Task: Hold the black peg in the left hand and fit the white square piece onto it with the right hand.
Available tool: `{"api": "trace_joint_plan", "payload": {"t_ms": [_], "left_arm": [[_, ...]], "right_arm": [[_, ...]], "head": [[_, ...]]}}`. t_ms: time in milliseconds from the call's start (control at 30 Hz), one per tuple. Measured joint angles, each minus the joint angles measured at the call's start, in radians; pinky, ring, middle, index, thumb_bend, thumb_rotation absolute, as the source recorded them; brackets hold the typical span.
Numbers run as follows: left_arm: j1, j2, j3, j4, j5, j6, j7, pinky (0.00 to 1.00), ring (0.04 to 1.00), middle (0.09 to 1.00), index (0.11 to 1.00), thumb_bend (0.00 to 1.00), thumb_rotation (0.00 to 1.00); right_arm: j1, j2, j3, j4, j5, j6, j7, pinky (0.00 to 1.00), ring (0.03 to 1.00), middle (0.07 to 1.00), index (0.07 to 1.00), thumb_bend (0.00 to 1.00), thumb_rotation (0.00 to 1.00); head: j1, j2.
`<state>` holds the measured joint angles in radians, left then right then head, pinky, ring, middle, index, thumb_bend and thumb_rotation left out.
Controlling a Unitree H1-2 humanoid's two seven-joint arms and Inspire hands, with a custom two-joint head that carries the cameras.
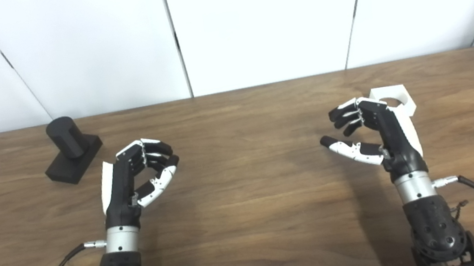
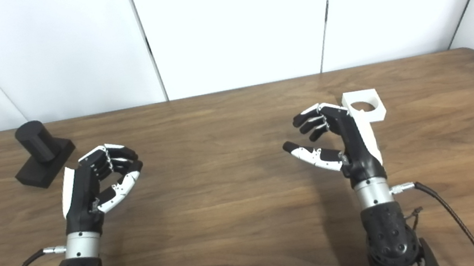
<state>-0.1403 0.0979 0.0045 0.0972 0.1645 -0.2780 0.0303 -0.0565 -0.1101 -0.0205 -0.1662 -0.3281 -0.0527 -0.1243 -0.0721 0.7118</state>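
Observation:
The black peg (image 1: 66,138), a short cylinder on a black oblong base (image 1: 77,162), stands on the table at the far left. My left hand (image 1: 138,178) hovers to its right, apart from it, fingers curled but holding nothing. The white square piece (image 1: 394,99) with a round hole lies on the table at the right, partly hidden behind my right hand (image 1: 366,132). My right hand is open and empty, thumb out to the left, just in front and left of the piece. Peg (image 2: 37,141) and piece (image 2: 364,107) show the same way in the right eye view.
The wooden table (image 1: 248,206) has its far edge against white wall panels (image 1: 258,22). Its right corner is rounded. Cables run from both wrists toward the near edge.

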Motion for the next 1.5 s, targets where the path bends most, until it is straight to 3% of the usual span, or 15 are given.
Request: {"api": "trace_joint_plan", "payload": {"t_ms": [233,333,467,733,833,967,1100,1300,1500], "left_arm": [[0.000,0.000,-0.001,0.000,0.000,0.000,0.000,0.40,0.471,0.548,0.492,0.49,0.06],[0.000,-0.006,-0.002,0.000,0.000,0.002,0.000,0.40,0.477,0.551,0.492,0.49,0.06],[0.000,-0.024,-0.013,0.000,-0.001,0.019,0.000,0.40,0.475,0.551,0.491,0.49,0.06],[0.008,-0.080,-0.049,0.000,0.014,0.027,0.011,0.38,0.454,0.488,0.497,0.51,0.00],[0.008,-0.082,-0.049,0.000,0.035,0.027,0.017,0.38,0.454,0.486,0.497,0.51,0.00],[0.008,-0.081,-0.047,0.000,0.037,0.027,0.030,0.37,0.457,0.487,0.496,0.51,0.00],[0.009,-0.081,-0.048,0.001,0.033,0.027,0.030,0.36,0.447,0.483,0.500,0.51,0.00],[0.009,-0.075,-0.049,-0.001,0.041,0.027,0.030,0.42,0.506,0.498,0.489,0.51,0.00],[0.014,-0.027,-0.054,-0.106,0.094,0.120,0.000,0.41,0.521,0.505,0.489,0.51,0.00]], "right_arm": [[0.000,0.000,0.000,0.001,0.000,-0.016,0.000,0.42,0.531,0.598,0.493,0.50,0.13],[0.000,-0.001,-0.002,0.001,0.004,-0.029,0.000,0.41,0.525,0.594,0.492,0.50,0.13],[0.000,-0.011,-0.010,0.005,0.012,-0.037,0.000,0.41,0.512,0.583,0.491,0.50,0.13],[0.016,-0.049,-0.039,0.009,0.067,-0.039,0.017,0.45,0.547,0.604,0.491,0.50,0.13],[0.030,-0.048,-0.044,-0.018,0.088,-0.020,0.027,0.47,0.561,0.610,0.491,0.49,0.12],[0.033,-0.028,-0.048,-0.068,0.105,0.054,0.035,0.47,0.556,0.605,0.490,0.49,0.12],[0.032,-0.016,-0.044,-0.080,0.105,0.063,0.039,0.45,0.547,0.601,0.490,0.49,0.12],[0.032,-0.016,-0.046,-0.088,0.104,0.089,0.039,0.45,0.546,0.599,0.490,0.49,0.12],[0.033,-0.016,-0.046,-0.107,0.104,0.103,0.041,0.45,0.545,0.601,0.490,0.49,0.12]], "head": [[0.020,-0.003],[0.078,-0.012],[0.207,-0.032],[0.328,-0.074],[0.337,-0.078],[0.339,-0.080],[0.336,-0.080],[0.334,-0.081],[0.337,-0.081]]}}
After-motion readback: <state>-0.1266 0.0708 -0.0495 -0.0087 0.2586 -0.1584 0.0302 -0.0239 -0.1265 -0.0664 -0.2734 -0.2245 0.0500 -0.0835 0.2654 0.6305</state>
